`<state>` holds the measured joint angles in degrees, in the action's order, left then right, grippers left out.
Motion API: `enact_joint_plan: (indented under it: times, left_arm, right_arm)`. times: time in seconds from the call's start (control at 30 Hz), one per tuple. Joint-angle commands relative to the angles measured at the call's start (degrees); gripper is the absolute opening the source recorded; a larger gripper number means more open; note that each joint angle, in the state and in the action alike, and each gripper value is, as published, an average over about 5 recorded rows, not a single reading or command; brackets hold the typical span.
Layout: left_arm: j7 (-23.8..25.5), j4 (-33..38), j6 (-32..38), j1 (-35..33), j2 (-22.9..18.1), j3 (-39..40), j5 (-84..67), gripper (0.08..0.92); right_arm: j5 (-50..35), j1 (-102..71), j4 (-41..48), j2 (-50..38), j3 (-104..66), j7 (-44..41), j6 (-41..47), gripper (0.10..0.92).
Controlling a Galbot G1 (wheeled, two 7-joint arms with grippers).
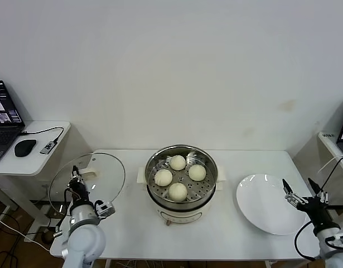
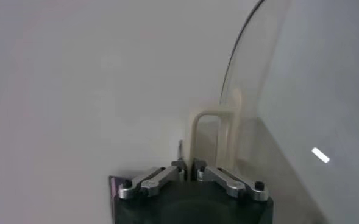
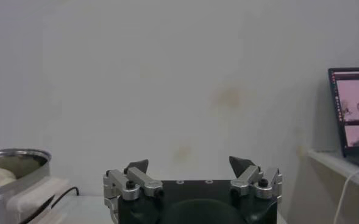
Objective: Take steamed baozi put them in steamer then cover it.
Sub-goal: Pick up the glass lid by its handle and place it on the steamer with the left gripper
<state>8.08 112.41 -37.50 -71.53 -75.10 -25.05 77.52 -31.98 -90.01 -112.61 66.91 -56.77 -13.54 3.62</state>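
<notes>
- The steamer (image 1: 181, 184) stands at the middle of the white table (image 1: 132, 223), uncovered, its steel rim also visible in the right wrist view (image 3: 11, 159).
- Four steamed baozi (image 1: 178, 191) sit on the perforated tray inside, close together in a diamond.
- The cover (image 1: 87, 181) is held to the left of the steamer, tilted up on edge, well apart from the pot.
- The left gripper (image 1: 75, 177) has its fingers pressed together on the cover's cream handle (image 2: 214, 137).
- The right gripper (image 1: 298, 194) hovers at the table's right end with fingers spread, holding nothing.
- A white plate (image 1: 266, 204) lies just left of that gripper.
</notes>
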Motion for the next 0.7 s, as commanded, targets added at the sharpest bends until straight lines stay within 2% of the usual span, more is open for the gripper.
enact_joint_plan:
  times: [0.03,0.27,0.7]
  left_arm:
    - [8.6,9.4,-7.0,1.4,-3.8,8.4,10.8,0.143]
    - [10.3,7.7,-6.8,5.0,-6.2,14.8,12.8,0.143]
    - [12.1,-4.4,-7.1,16.4,-11.4,20.6,15.2,0.143]
  right_arm:
    - [1.7,-0.2,-1.2,2.0,-0.5,0.0,-0.2,0.823]
    - [2.8,-0.3,-1.6,3.6,-1.6,0.0,-0.3,0.823]
    - [5.6,0.9,-0.8,7.2,-1.8,-0.2,-0.6,0.823]
